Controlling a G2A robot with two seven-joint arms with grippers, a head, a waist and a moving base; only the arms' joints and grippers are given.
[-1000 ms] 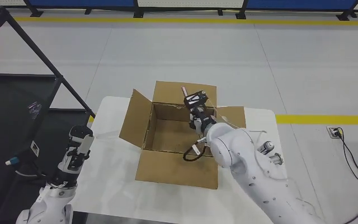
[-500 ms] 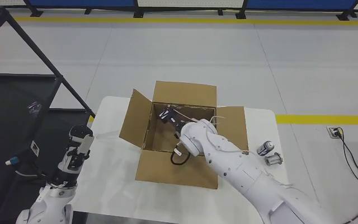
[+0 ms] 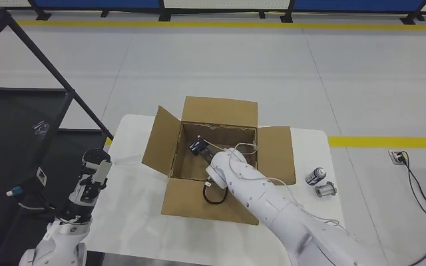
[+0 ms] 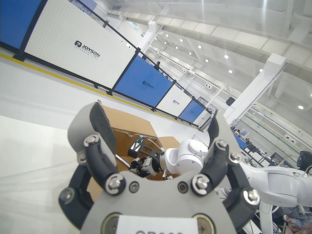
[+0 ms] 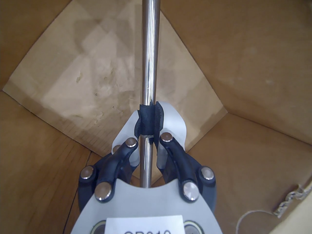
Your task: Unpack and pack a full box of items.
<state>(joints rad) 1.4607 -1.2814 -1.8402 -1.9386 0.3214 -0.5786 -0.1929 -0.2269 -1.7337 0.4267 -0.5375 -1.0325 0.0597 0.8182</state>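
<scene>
An open cardboard box (image 3: pixel 208 199) stands on the white table (image 3: pixel 133 193), flaps spread. My right gripper (image 5: pixel 149 113) is down inside it, shut on a shiny metal rod (image 5: pixel 151 37) that points toward the box floor. From above, the right wrist (image 3: pixel 198 146) sits over the box's near wall. The left wrist view has the box (image 4: pixel 136 125) and the right arm's wrist (image 4: pixel 146 161) beyond my left gripper (image 4: pixel 156 120), which is open with nothing between its fingers. That left gripper (image 3: pixel 98 159) stands off the table's left edge.
Two small metal cylinders (image 3: pixel 315 175) (image 3: pixel 326 190) lie on the table to the right of the box. A black frame with netting (image 3: pixel 40 133) stands to the left of the table. The box floor (image 5: pixel 80 69) under the rod is bare cardboard.
My right arm has swung from above the box's far wall down into the box, carrying the metal rod leftward and lower. The left arm has not moved.
</scene>
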